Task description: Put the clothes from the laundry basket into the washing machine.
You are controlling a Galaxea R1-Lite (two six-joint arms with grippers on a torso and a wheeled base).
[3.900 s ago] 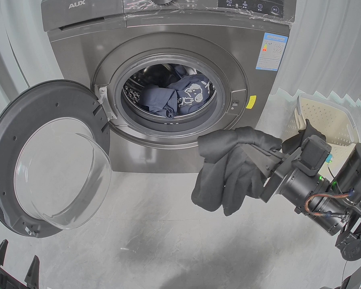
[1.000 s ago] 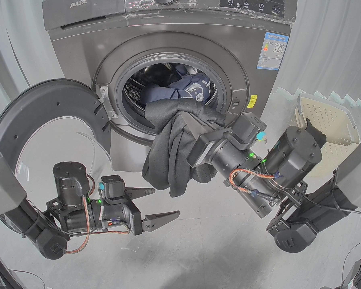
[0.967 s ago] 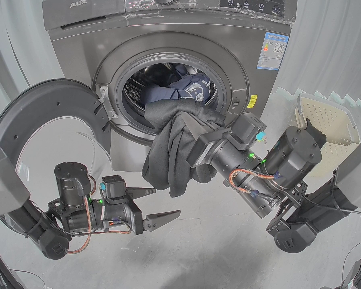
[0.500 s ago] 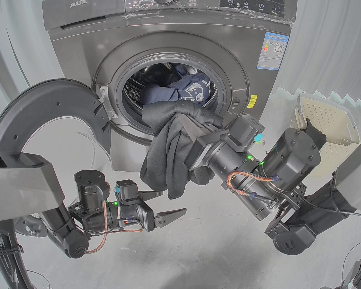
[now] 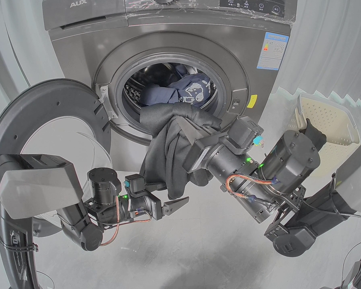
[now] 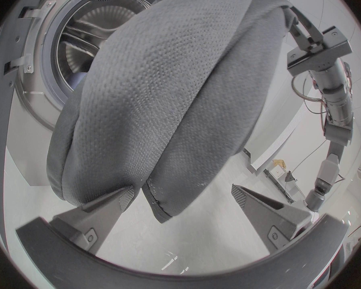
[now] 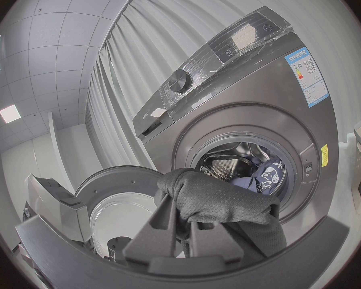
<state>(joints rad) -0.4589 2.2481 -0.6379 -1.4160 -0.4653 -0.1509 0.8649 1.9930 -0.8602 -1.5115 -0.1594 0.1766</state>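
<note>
One dark grey knit garment (image 5: 168,149) hangs from the clamped right claw (image 5: 190,126) before the open grey washing machine (image 5: 80,49); left claw (image 5: 173,194) gapes beneath.

Behind everything you have a pale pleated curtain (image 5: 333,41), hanging down to a smooth grey floor (image 5: 196,249). Overhead, you see a tiled ceiling (image 7: 48,29) with a lit panel (image 7: 9,113) set in it.
</note>
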